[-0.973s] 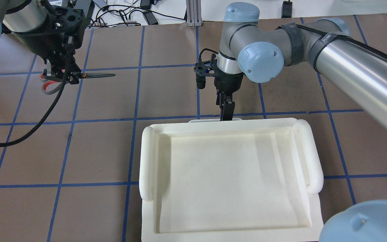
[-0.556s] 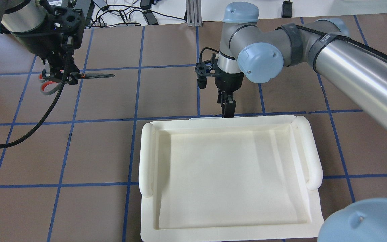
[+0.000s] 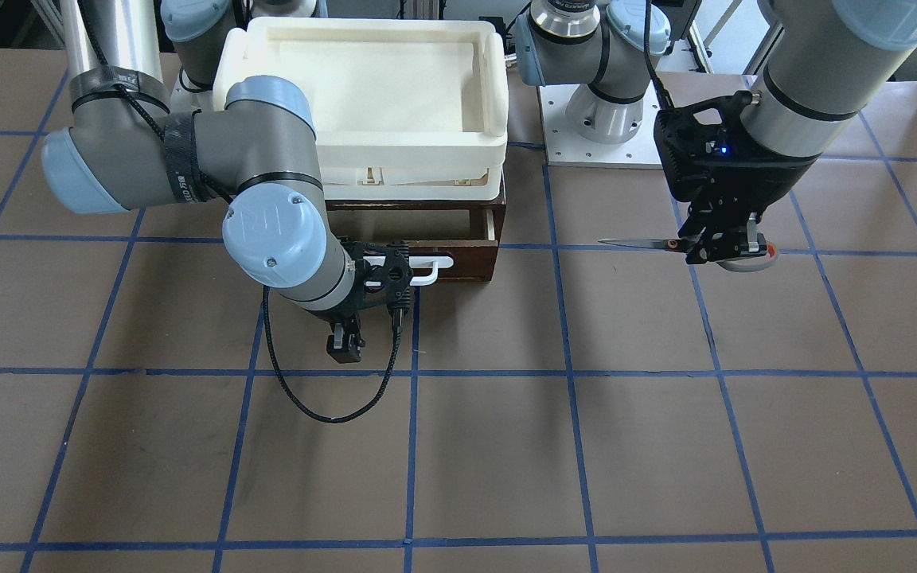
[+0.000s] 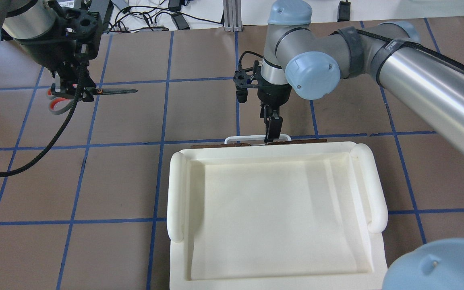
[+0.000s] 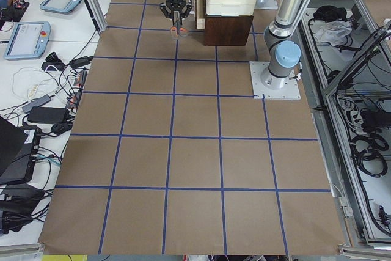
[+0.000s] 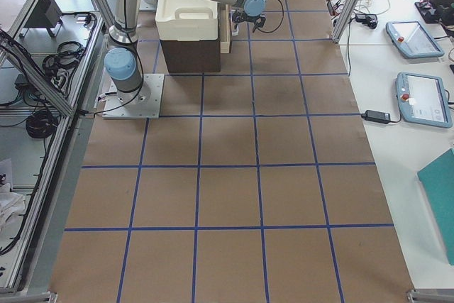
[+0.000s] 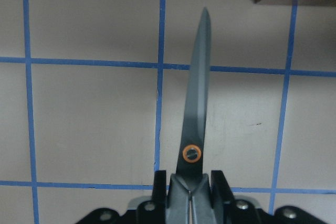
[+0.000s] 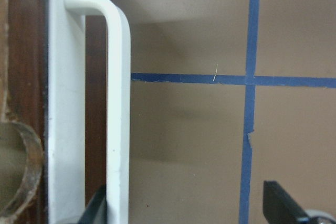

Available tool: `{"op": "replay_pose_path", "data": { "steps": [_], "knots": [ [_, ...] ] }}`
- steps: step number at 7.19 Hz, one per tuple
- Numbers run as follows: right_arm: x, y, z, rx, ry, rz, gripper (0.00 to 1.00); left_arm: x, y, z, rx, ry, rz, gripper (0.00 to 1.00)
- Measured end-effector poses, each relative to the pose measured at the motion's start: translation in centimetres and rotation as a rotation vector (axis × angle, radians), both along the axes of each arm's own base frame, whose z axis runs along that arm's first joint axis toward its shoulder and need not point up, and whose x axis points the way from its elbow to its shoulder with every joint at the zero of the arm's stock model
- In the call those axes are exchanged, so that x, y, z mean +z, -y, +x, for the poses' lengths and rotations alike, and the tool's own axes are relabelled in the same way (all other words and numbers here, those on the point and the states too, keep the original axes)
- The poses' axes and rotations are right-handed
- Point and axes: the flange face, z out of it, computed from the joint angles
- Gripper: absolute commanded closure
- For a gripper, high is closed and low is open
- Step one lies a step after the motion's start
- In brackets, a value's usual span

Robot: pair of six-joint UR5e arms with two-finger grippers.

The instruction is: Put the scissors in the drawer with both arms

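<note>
My left gripper (image 4: 73,89) is shut on the scissors (image 4: 115,91) near their pivot and holds them level above the table at the far left. The grey and orange handles (image 4: 56,105) stick out behind the fingers. In the left wrist view the blade (image 7: 197,98) points straight ahead. In the front view the scissors (image 3: 641,243) are on the right. The dark brown drawer (image 3: 458,259) sits under a cream tray and is pulled out a little. My right gripper (image 4: 273,135) is at its white handle (image 4: 248,139). In the right wrist view the jaws stand wide apart, one finger (image 8: 97,208) behind the handle bar (image 8: 118,103).
A large cream-white tray (image 4: 175,189) rests on top of the drawer's cabinet and hides the drawer's inside from above. The brown table has a grid of blue tape (image 4: 163,112). Cables and boxes (image 4: 147,16) lie at the far edge.
The right gripper has moved slightly away from the robot, and the handle and a brown strip of the drawer front have come out from under the tray. The left gripper with the scissors has barely moved.
</note>
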Motion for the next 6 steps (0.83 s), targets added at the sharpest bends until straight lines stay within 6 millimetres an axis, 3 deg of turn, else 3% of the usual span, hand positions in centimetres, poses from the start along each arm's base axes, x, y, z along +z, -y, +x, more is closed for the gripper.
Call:
{"op": "replay_pose_path", "data": {
  "steps": [6],
  "knots": [
    [1.6, 1.1, -0.2, 0.015, 0.015, -0.055, 0.0, 0.0, 0.0, 0.0, 0.0, 0.0, 0.001, 1.0]
  ]
}}
